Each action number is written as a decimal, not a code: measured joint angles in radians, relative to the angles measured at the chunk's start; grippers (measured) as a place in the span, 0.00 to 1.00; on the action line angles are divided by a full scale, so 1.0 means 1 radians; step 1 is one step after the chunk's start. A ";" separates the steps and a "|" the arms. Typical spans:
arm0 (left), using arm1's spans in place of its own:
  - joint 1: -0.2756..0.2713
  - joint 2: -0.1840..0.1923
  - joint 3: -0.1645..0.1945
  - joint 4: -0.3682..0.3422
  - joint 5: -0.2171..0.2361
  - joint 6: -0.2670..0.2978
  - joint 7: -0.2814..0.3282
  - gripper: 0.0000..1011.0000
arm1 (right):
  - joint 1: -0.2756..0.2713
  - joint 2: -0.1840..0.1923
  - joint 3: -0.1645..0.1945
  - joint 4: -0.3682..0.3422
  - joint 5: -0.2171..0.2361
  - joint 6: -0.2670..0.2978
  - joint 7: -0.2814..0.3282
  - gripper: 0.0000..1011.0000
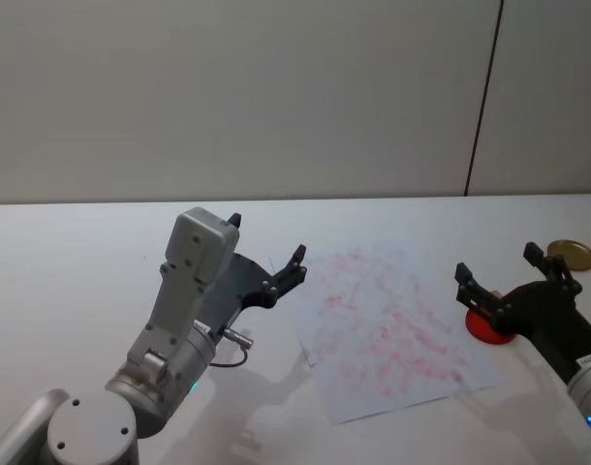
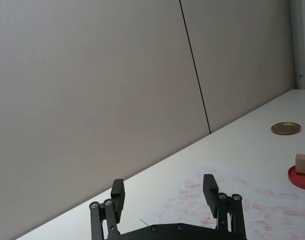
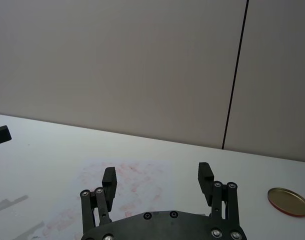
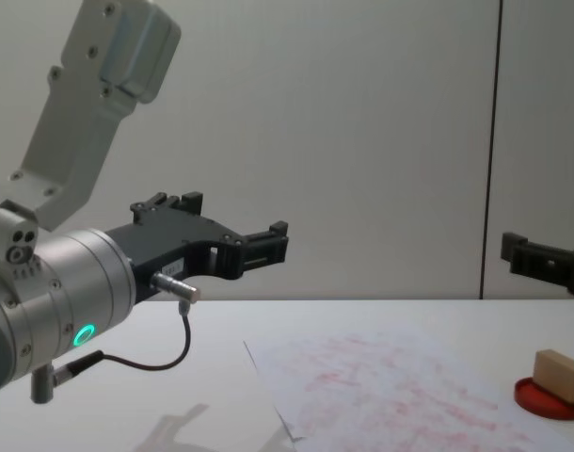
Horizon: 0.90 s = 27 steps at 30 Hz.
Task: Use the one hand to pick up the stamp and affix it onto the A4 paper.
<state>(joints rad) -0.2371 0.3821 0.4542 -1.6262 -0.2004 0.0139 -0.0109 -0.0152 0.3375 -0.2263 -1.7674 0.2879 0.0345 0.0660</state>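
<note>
Your right black notched gripper (image 1: 496, 260) hangs wide open and empty above the small tan wooden stamp block (image 4: 562, 374). The block rests on the flat round red ink pad (image 4: 524, 394), just beside the white, red-smudged A4 paper (image 1: 392, 329). Descend off-centre and a finger may tip the block or drag the pad. The left gripper (image 1: 266, 237), likewise open and empty, idles raised at the sheet's far side.

Flat round red ink pad (image 1: 488, 336) is sitting on the white table (image 1: 73, 262), over toward the right side. Shiny gold round lid (image 1: 572, 255) is lying flat a bit further back, apart from it. Plain grey wall panels (image 1: 228, 97) are standing behind, dark vertical seam (image 1: 482, 97) running down between them.
</note>
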 joint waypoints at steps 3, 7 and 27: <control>0.000 0.000 0.000 0.000 0.000 0.000 0.000 0.98 | 0.000 0.000 0.000 0.000 0.000 0.000 0.000 0.99; 0.000 0.000 0.000 0.000 0.000 0.000 0.000 0.98 | 0.000 0.000 0.000 0.000 0.000 0.000 0.000 0.99; 0.000 0.000 0.000 0.000 0.000 0.000 0.000 0.98 | 0.011 0.001 0.008 0.017 0.002 0.009 0.008 0.99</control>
<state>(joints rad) -0.2372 0.3821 0.4542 -1.6262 -0.2004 0.0139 -0.0109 -0.0037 0.3386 -0.2188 -1.7507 0.2896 0.0432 0.0742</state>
